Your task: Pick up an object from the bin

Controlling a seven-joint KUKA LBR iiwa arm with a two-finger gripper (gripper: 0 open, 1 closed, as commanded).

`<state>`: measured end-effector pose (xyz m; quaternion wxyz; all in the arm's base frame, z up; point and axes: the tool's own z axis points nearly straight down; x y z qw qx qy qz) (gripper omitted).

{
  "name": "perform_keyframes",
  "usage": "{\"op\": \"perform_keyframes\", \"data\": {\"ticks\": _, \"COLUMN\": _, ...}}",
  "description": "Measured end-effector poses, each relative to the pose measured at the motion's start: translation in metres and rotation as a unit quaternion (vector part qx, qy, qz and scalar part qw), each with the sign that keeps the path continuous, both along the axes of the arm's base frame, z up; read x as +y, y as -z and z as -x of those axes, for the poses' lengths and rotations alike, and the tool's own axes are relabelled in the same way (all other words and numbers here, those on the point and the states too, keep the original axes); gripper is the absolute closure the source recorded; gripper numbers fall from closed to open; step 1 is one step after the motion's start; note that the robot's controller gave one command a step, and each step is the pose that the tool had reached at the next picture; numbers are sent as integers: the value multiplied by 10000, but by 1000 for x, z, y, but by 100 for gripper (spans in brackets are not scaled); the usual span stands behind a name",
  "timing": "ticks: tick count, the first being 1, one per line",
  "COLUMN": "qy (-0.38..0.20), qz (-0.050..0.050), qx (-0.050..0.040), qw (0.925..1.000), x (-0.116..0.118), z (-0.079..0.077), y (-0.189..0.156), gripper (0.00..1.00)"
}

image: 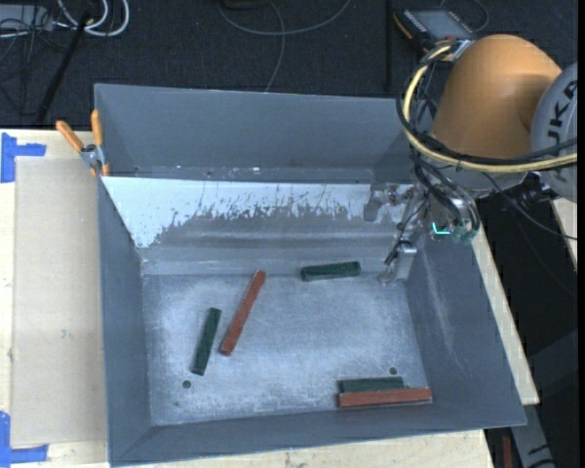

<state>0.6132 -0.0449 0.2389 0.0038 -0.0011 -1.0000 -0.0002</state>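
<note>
Gripper [398, 258] hangs low in the back right corner of the grey bin [253, 135], close to the right wall, under the arm's orange cover [495, 94] and looped cables. Claw state: cannot tell whether apart or together, as the tip is too small and cluttered to read. Nothing is seen held in it.

The nearest thing is the dark green bar [331, 272]. It is short, flat, straight-edged and matte dark green. It lies almost level across the view at the back of the floor, right of centre, just below the foot of the back wall. It sits just left of the gripper, near but apart from it, not under it.

Count: five bars in all, three dark green and two red-brown.
- The second green stick [206, 340] lies left of centre on the floor, steeply tilted, top end leaning right.
- The long red-brown stick [243, 312] lies just beside it on the right, tilted the same way and longer. The two do not touch.
- The third green bar [370, 385] lies level at the front right.
- The second red-brown bar [384, 397] lies right along the third green bar's front edge, side by side and touching, and reaches a bit further right.

The front right pair is well apart from the gripper. The bin floor is speckled pale.
</note>
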Motion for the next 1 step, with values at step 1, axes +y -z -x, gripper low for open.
{"op": "perform_keyframes", "data": {"ticks": 1, "qy": -422, "qz": -10, "qx": 3, "qw": 9991, "x": 59, "z": 5, "y": 131, "gripper": 0}}
